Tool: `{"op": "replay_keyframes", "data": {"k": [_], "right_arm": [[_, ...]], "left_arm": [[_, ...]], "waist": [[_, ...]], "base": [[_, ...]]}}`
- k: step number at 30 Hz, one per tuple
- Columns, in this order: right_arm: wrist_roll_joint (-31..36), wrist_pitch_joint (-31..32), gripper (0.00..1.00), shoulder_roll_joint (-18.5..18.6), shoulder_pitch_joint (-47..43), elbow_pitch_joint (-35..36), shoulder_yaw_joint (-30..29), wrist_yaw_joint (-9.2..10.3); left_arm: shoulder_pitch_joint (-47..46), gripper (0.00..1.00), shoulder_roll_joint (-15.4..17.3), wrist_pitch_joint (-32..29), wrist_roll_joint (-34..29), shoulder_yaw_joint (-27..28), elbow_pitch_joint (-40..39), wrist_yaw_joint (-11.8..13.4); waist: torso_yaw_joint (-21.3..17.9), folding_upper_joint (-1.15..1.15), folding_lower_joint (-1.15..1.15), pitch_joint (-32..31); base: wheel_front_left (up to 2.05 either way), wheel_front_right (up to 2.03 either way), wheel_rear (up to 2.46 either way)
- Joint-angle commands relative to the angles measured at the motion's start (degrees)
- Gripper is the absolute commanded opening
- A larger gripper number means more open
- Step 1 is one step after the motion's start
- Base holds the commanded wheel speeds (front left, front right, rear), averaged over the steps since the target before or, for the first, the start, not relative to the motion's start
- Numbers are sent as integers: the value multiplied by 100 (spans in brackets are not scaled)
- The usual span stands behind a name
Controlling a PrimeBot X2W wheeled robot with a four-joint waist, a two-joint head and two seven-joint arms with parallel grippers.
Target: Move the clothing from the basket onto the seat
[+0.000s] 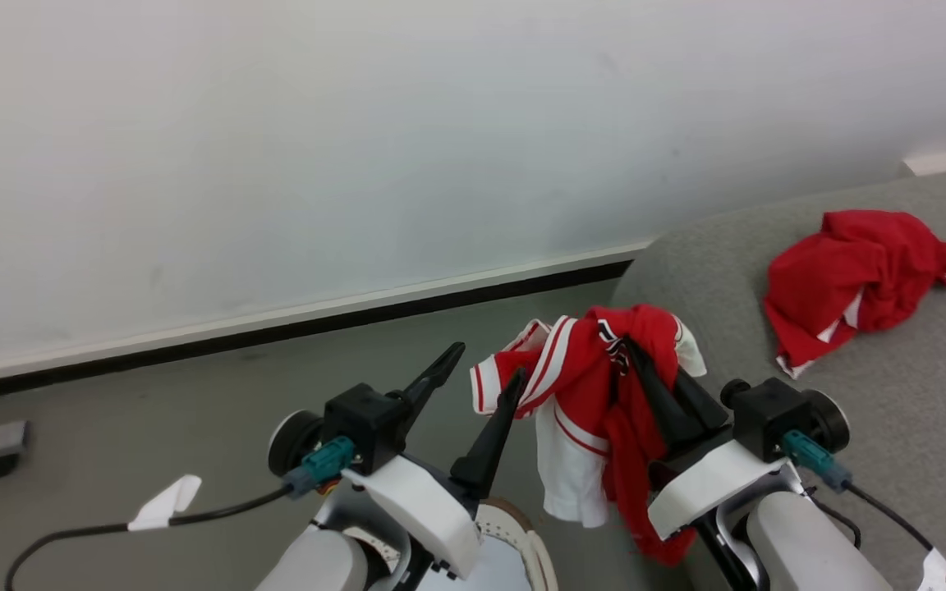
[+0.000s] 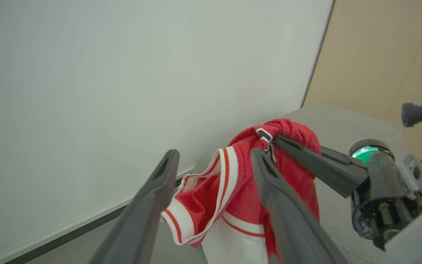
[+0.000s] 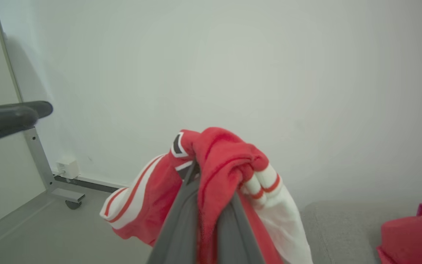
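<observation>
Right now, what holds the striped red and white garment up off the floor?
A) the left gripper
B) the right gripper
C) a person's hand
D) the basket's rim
B: the right gripper is shut on the striped garment, which hangs from it beside the seat, while the left gripper stands open next to it.

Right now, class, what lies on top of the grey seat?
One crumpled red garment lies on the seat. A second red-and-white garment hangs from the right gripper, shut on it, near the seat's edge. The seat surface beneath the lying garment is covered.
</observation>
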State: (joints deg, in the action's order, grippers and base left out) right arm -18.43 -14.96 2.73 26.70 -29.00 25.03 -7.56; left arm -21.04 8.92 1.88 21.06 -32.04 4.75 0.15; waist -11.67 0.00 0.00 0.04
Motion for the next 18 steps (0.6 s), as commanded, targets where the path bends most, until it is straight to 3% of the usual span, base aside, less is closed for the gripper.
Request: {"op": "replay_keyframes", "data": {"k": [1, 9, 18], "right_arm": [[108, -20, 0, 18, 3, 83, -114, 15], [611, -20, 0, 63, -98, 547, -676, 15], [653, -20, 0, 395, -343, 1207, -1160, 15]], "left_arm": [[67, 100, 39, 35, -12, -18, -39, 7], [165, 100, 26, 94, -43, -147, -58, -4], [146, 100, -32, 113, -95, -313, -32, -1]], "waist": [[-436, 0, 0, 120], [-1364, 0, 0, 296], [-1817, 0, 0, 430]], "base": [[0, 0, 0], [0, 0, 0], [0, 0, 0]]}}
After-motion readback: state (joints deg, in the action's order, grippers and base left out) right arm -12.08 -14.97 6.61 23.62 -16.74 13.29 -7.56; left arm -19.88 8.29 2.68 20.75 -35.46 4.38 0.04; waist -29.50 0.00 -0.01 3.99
